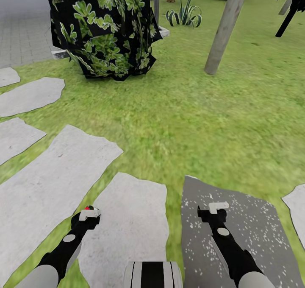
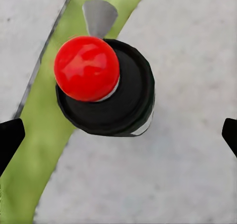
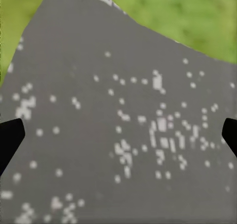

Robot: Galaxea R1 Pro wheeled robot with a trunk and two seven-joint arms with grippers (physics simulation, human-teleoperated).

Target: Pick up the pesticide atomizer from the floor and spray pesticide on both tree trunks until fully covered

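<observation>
The pesticide atomizer [image 2: 106, 88] stands upright directly under the left gripper [image 1: 89, 213], on the pale stepping stone [image 1: 131, 220] at its edge beside a grass [image 1: 190, 122] strip. From the left wrist view it is seen end-on: red knob uppermost, black body beneath, its long axis pointing straight up toward the camera. The left fingers are spread wide, their dark tips at both picture edges, well clear of the bottle. The right gripper [image 1: 218, 207] is likewise open and empty, hovering over a dark grey stone [image 3: 98, 61] flecked with whitish specks [image 3: 163, 135]. The left arm is clearly nearer; a straight descent should bracket the atomizer. A pale tree trunk [image 1: 223, 29] rises ahead to the right.
</observation>
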